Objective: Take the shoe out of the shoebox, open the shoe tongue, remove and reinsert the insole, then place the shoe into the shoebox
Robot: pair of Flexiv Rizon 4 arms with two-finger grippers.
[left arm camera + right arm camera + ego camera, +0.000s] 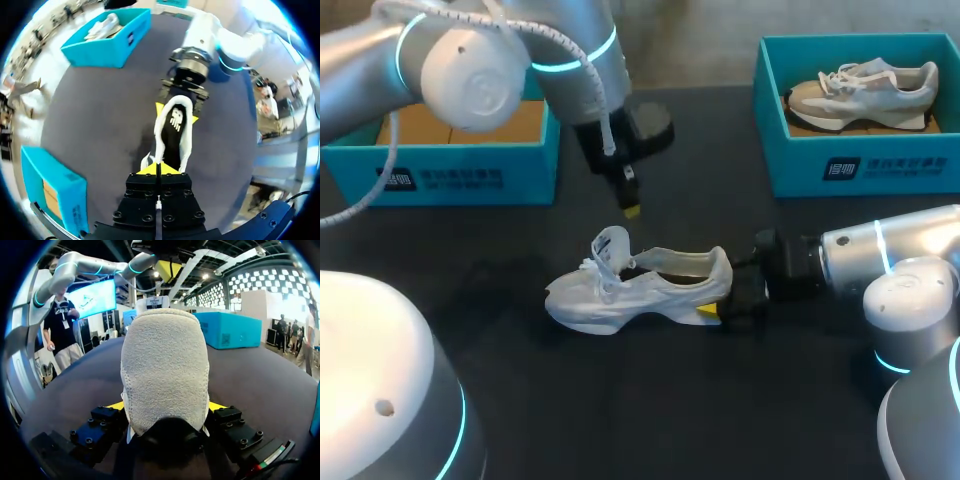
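A white shoe lies on its sole in the middle of the black table, toe to the left, tongue raised. My right gripper is shut on the heel, one yellow tip on each side. My left gripper hangs shut just above and behind the tongue, nothing between its fingers. In the left wrist view its joined yellow tips sit over the shoe's opening, where the dark insole shows. An open teal shoebox stands at the back left.
A second teal box at the back right holds another pale shoe. The left box shows brown cardboard inside. Bare black table lies in front of the shoe and between the two boxes.
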